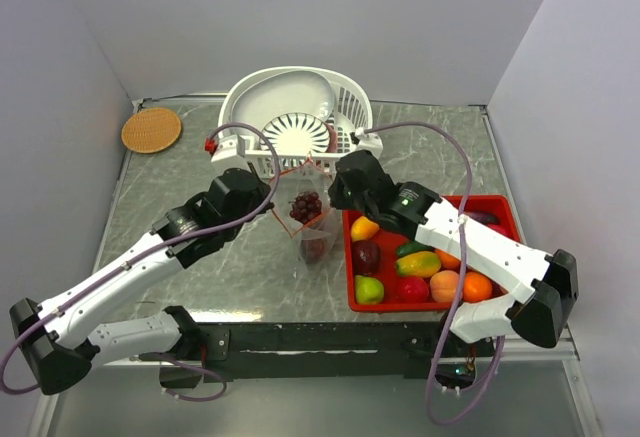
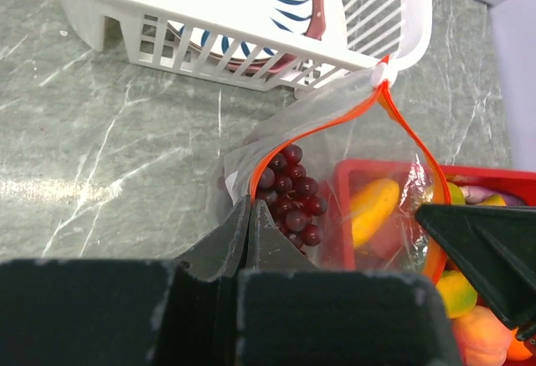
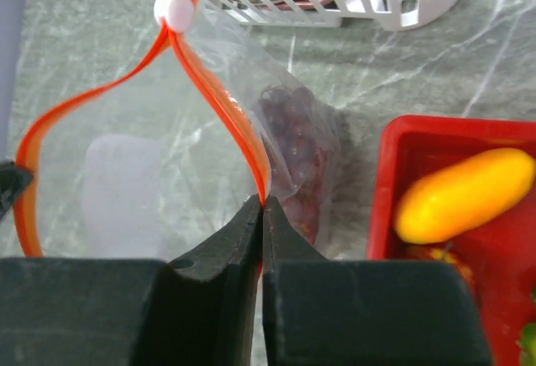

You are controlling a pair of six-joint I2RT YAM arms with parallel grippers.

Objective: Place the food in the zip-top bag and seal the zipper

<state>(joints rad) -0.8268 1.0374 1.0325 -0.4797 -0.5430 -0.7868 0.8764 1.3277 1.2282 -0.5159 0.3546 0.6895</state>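
The clear zip-top bag [image 1: 312, 237] stands in the middle of the table, its mouth held wide between my two grippers. Purple grapes [image 2: 291, 188] lie inside it. My left gripper [image 2: 249, 203] is shut on the orange-red zipper [image 2: 335, 123] on the bag's left side. On the opposite side my right gripper [image 3: 263, 201] is shut on the same zipper [image 3: 213, 90]. A white slider [image 3: 174, 10] sits at the far end of the mouth. More food lies in the red tray [image 1: 395, 307]: a yellow fruit [image 1: 365, 228], a dark red apple [image 1: 366, 256], a green pear [image 1: 369, 289], a peach [image 1: 444, 285].
A white slotted basket [image 1: 350, 97] holding a striped plate [image 1: 296, 135] stands right behind the bag. A round cork coaster [image 1: 151, 129] lies at the back left. The red tray lies just off the bag's right side.
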